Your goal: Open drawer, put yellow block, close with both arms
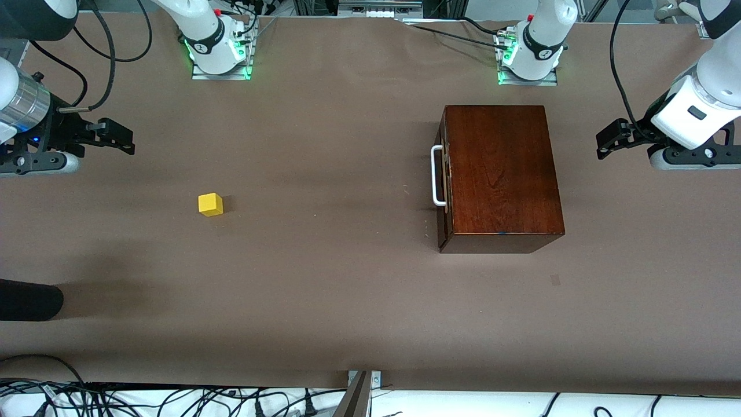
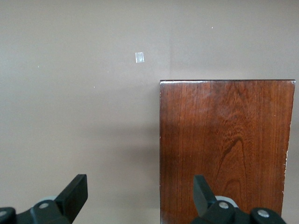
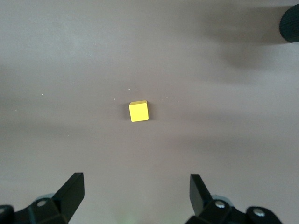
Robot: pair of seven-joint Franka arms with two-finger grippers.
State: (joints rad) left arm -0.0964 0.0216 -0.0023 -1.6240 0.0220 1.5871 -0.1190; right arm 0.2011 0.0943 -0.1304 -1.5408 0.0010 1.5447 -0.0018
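The glossy mahogany box [image 1: 502,174] stands toward the left arm's end of the table. Its drawer is shut, and the white bar handle [image 1: 438,175] faces the right arm's end. The box top also shows in the left wrist view [image 2: 224,149]. The yellow block [image 1: 210,204] lies on the bare table toward the right arm's end, and it shows in the right wrist view [image 3: 138,111]. My left gripper [image 1: 608,142] [image 2: 138,193] is open and empty, up in the air beside the box. My right gripper [image 1: 121,139] [image 3: 135,191] is open and empty, up over the table short of the block.
A black rounded object [image 1: 29,301] juts in over the table at the right arm's end, nearer the front camera than the block; it also shows in the right wrist view [image 3: 289,23]. A small pale mark [image 1: 555,280] lies near the box. Cables run along the table's front edge.
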